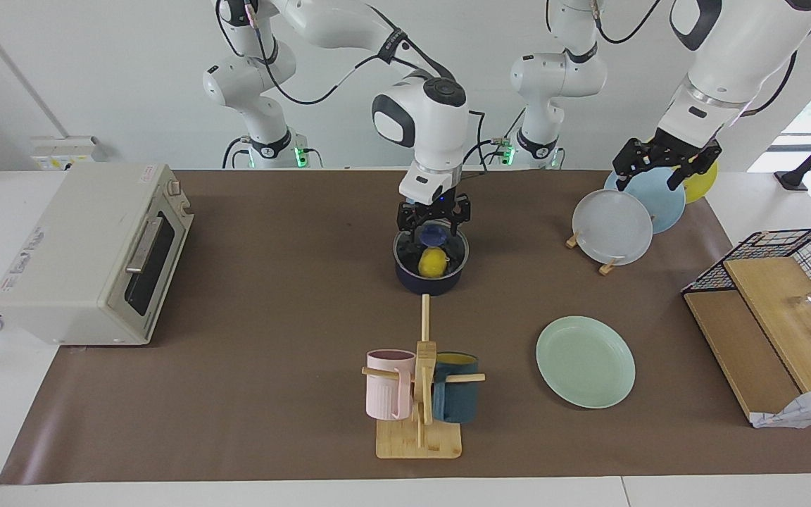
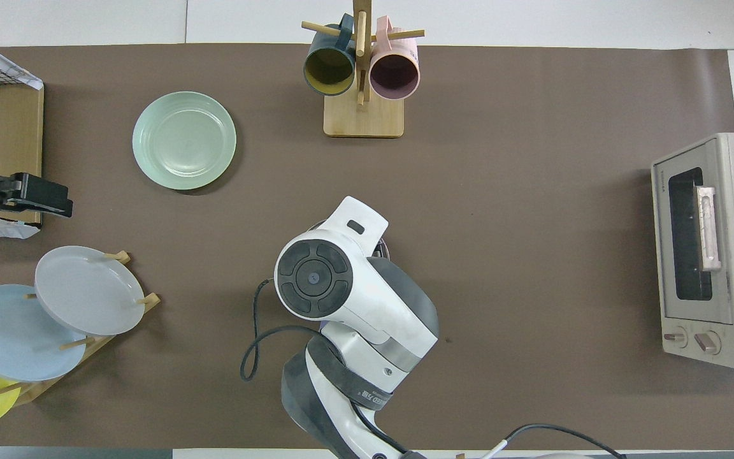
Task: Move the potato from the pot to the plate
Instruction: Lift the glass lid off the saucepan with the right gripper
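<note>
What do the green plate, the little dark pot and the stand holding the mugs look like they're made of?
The plate looks like matte plastic or melamine: flat pastel mint with only a soft sheen; glazed ceramic is possible.
The pot seems enamelled or coated metal: smooth dark navy wall, black inside; it could also be toy plastic.
The mug stand is pale wood, probably bamboo: light tan board and pegs with an unpainted look.
</note>
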### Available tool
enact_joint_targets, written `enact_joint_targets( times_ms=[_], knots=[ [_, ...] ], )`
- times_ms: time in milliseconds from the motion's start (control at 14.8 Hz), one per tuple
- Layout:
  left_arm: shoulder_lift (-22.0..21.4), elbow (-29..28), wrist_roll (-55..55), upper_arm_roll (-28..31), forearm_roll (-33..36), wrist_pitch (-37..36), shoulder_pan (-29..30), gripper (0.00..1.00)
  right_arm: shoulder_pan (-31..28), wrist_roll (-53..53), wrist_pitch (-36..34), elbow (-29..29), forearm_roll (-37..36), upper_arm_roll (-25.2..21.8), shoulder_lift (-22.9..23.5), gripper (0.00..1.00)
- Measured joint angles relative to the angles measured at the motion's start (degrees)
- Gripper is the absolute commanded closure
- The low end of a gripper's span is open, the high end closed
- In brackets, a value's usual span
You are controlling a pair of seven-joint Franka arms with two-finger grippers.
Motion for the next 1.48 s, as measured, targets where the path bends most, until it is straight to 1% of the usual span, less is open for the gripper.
enact_joint_targets(
  times_ms=[67, 269, 472, 539, 606, 808, 943, 1145, 1280, 1347, 1482],
  knots=[
    [0.0, 0.0, 0.0, 0.0, 0.0, 0.0, 0.0, 0.00, 0.0, 0.0, 0.3, 0.0, 0.0, 0.0, 0.2, 0.12],
    [0.0, 0.0, 0.0, 0.0, 0.0, 0.0, 0.0, 0.00, 0.0, 0.0, 0.4, 0.0, 0.0, 0.0, 0.3, 0.21],
    [0.0, 0.0, 0.0, 0.0, 0.0, 0.0, 0.0, 0.00, 0.0, 0.0, 0.4, 0.0, 0.0, 0.0, 0.3, 0.46],
    [0.0, 0.0, 0.0, 0.0, 0.0, 0.0, 0.0, 0.00, 0.0, 0.0, 0.4, 0.1, 0.0, 0.0, 0.3, 0.53],
    [0.0, 0.0, 0.0, 0.0, 0.0, 0.0, 0.0, 0.00, 0.0, 0.0, 0.4, 0.1, 0.0, 0.0, 0.3, 0.57],
    [0.0, 0.0, 0.0, 0.0, 0.0, 0.0, 0.0, 0.00, 0.0, 0.0, 0.4, 0.1, 0.0, 0.0, 0.3, 0.57],
    [0.0, 0.0, 0.0, 0.0, 0.0, 0.0, 0.0, 0.00, -0.1, 0.0, -1.0, 1.4, 0.0, -0.1, 0.3, 0.57],
    [0.0, 0.0, 0.0, 0.0, 0.0, 0.0, 0.0, 0.00, -0.8, -0.3, -9.6, 8.1, 0.0, -0.5, -0.2, 0.57],
    [0.0, 0.0, 0.0, 0.0, 0.0, -0.1, 0.0, 0.00, -3.8, -3.7, -14.2, 10.7, 0.0, -0.6, -1.4, 0.57],
    [0.0, 0.0, 0.0, 0.0, 0.0, -0.1, 0.0, 0.00, -6.5, -6.9, -15.4, 10.7, 0.0, -0.7, -2.2, 0.57],
    [0.0, 0.0, 0.0, 0.0, 0.0, -0.1, 0.0, 0.00, -13.2, -16.9, -17.2, 9.7, 0.1, -0.8, -3.2, 0.57]
  ],
)
